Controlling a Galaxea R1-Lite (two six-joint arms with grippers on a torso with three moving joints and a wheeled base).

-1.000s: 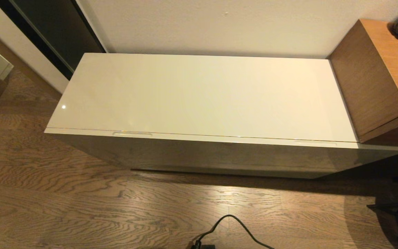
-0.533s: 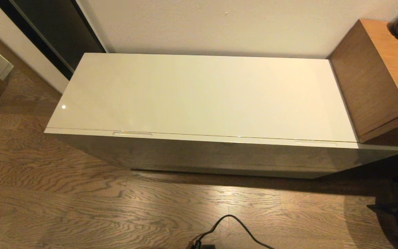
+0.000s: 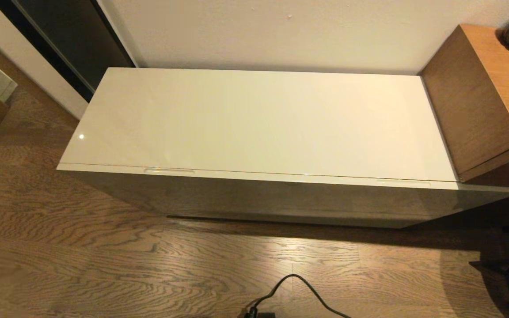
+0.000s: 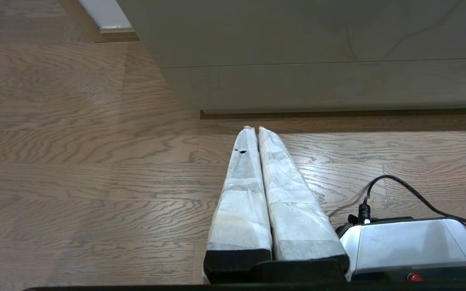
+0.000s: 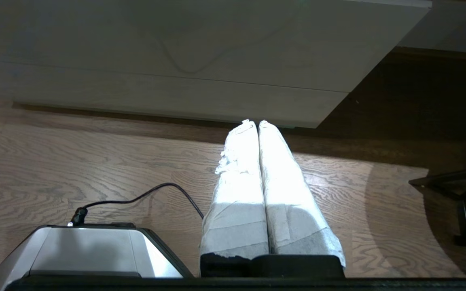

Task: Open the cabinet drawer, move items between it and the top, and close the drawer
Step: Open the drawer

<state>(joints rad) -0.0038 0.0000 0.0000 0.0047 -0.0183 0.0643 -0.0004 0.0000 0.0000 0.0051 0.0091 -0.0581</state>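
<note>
Drawer (image 3: 281, 196) shut flush under the top's (image 3: 259, 123) front edge, brown cabinet (image 3: 480, 101) abutting its right end, left gripper (image 4: 253, 130) and right gripper (image 5: 255, 122) pressed closed, empty, over floor (image 3: 104, 265) before the drawer.

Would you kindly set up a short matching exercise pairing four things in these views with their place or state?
Things:
1. cabinet drawer
2. top
3. left gripper
4. black cable

Descriptions:
A. lying on the wooden floor
B. glossy cream, bearing nothing visible
C. fully shut
D. fingers pressed together, low over the floor

Pairs: 1-C, 2-B, 3-D, 4-A
</note>
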